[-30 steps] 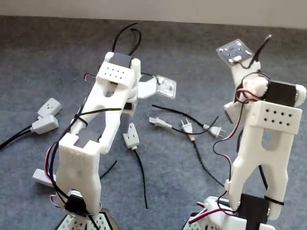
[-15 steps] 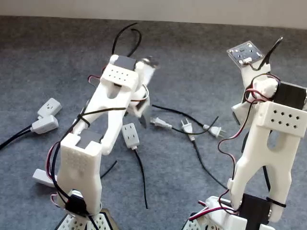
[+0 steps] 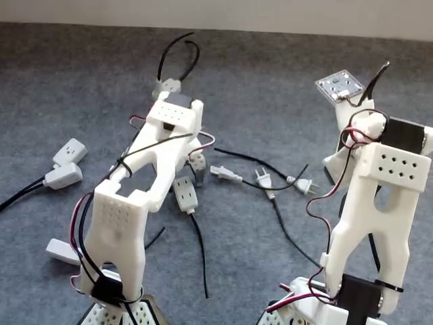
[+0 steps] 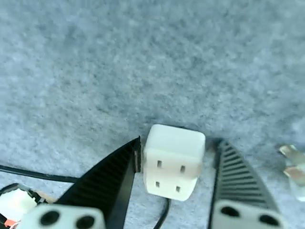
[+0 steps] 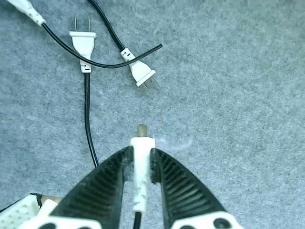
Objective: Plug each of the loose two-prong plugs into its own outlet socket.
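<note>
High view shows the left tool has dropped to the desk, now spread wide astride an outlet socket lying there, while the right tool hangs clamped on a plug, so mating them looks next.

Grey carpet under soft, even light.
The fuzzy, mottled blue-grey carpet covered the whole work surface and ran to the far edge, where it met a plain pale band across the top of the high view. Shadows on the pile were faint and short; up close its nap looked fine and speckled.
</note>
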